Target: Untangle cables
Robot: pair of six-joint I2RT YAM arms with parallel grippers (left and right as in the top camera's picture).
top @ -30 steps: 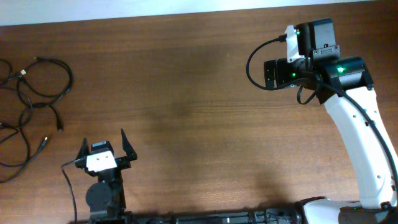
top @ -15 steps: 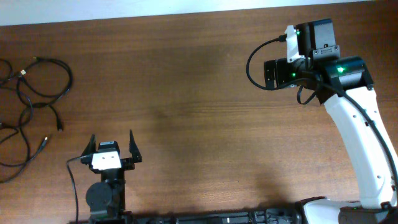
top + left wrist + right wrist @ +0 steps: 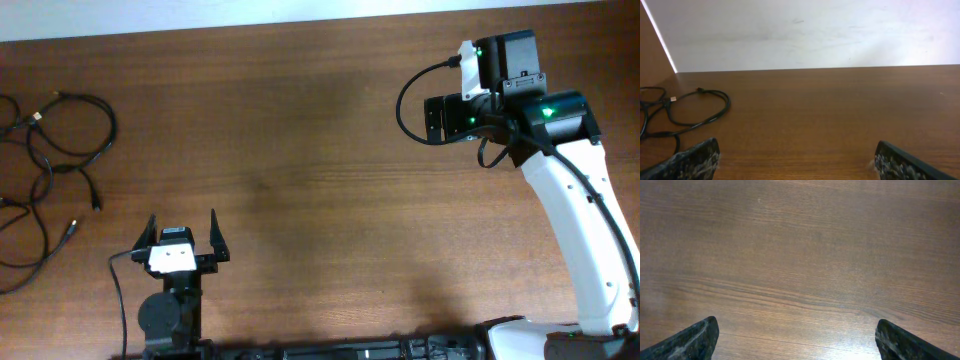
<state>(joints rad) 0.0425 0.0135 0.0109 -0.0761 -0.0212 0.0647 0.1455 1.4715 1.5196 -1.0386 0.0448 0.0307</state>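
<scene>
Plainly, the cables (image 3: 46,172) lie in a loose black tangle of overlapping loops on the brown wooden table (image 3: 320,150), running off the overhead picture's left edge. In the left wrist view the cables (image 3: 710,120) show one wide loop lying flat on the wood, with a small pale-tipped plug (image 3: 673,99) inside the tangle. Neither claw touches them.

Closest to the cables, on the side toward the arm bases and a little toward the table's middle, is the left claw (image 3: 182,216). Its two fingers are spread wide with nothing between them. In its own camera the left claw (image 3: 797,155) shows only two dark fingertips in the bottom corners, with bare wood between them.

Well apart from the cables, across the table, the right arm (image 3: 570,220) rises white with green lights at its wrist. The right claw (image 3: 797,340) is also spread wide and holds nothing, and only wood grain fills its view.

Beyond the cables, the table's far edge meets a plain white wall (image 3: 815,30). A brown panel (image 3: 652,45) rises beside them at the corner.
</scene>
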